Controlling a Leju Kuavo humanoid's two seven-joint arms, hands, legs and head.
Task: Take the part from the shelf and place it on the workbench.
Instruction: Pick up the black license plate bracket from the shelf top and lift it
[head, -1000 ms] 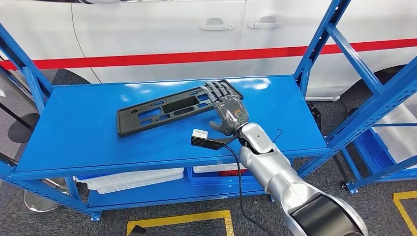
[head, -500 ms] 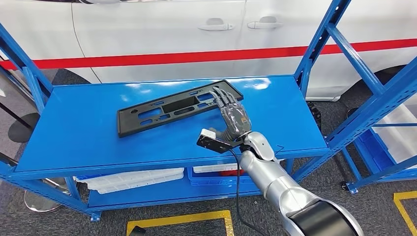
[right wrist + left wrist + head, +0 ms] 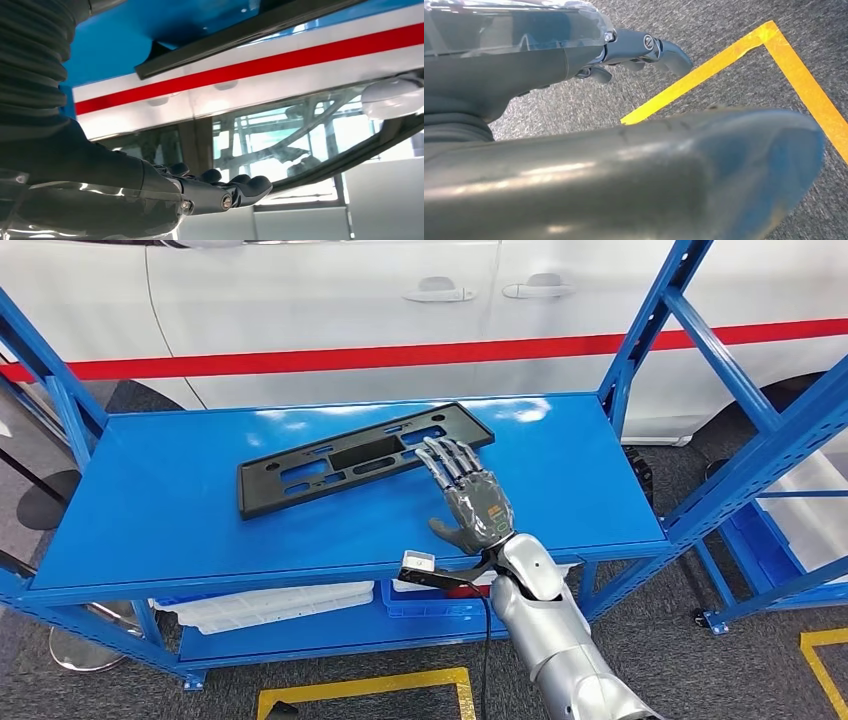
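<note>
Blue steel shelf (image 3: 150, 500) carries my black plastic part (image 3: 330, 462), white car (image 3: 330, 310) behind. Right robot hand (image 3: 468, 495) hovers spread, empty; left robot hand (image 3: 634, 50), curled or not I cannot tell, hangs over grey carpet (image 3: 734, 20) with yellow tape (image 3: 704, 75).

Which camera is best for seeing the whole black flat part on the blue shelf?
The head view: the whole black part lies flat on the blue shelf. The right wrist view catches just one dark edge of it; the left wrist view faces the floor.

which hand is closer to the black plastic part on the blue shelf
Right. The right hand hovers open at the black plastic part, fingertips at its near right edge. The left hand hangs low over grey carpet, far from it.
</note>
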